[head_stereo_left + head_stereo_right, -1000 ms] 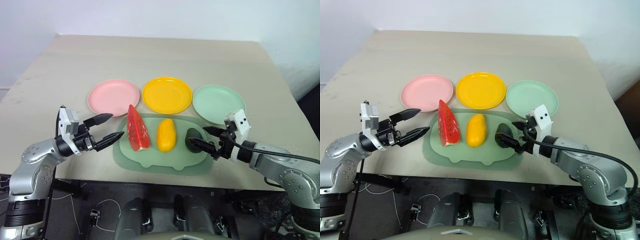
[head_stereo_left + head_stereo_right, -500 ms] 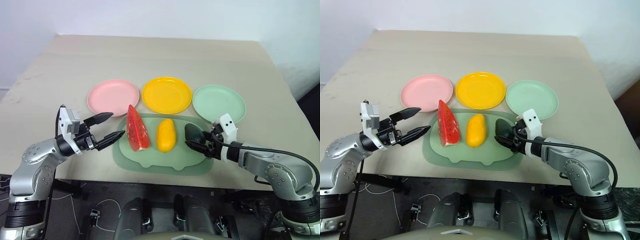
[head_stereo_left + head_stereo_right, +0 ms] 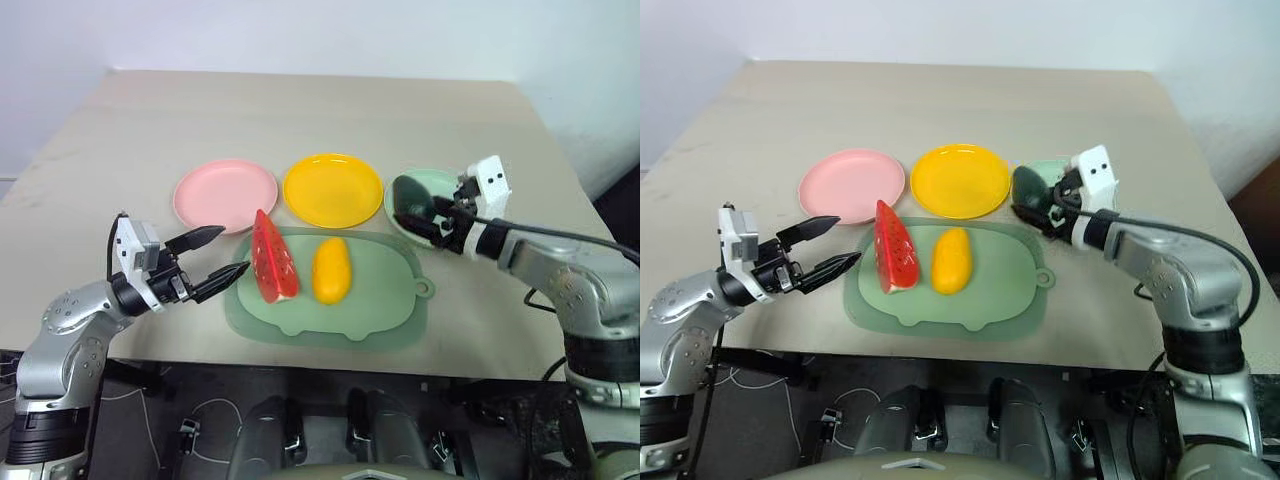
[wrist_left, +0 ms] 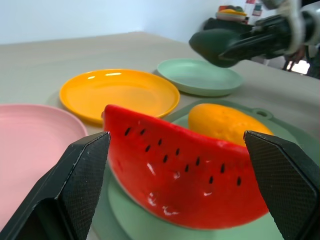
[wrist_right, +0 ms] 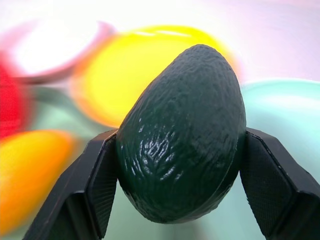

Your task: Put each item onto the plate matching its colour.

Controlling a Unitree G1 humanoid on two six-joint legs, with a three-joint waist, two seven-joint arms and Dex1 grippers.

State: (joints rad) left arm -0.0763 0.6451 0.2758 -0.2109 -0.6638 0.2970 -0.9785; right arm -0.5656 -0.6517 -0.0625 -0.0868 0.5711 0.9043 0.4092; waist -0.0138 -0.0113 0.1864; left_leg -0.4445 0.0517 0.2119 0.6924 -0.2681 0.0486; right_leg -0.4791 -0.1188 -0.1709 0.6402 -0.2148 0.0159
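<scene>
On the beige table (image 3: 330, 110), with right gripper (image 3: 425, 215) jaws clenched on the avocado (image 3: 410, 195) and left gripper (image 3: 225, 255) released, lower it centrally onto the mint green plate (image 3: 445, 185) before letting go.

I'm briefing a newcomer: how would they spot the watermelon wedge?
Find the pale-green tray at the table's near edge. The watermelon wedge stands at its left end, beside the yellow mango: the only red, seed-dotted piece.
</scene>
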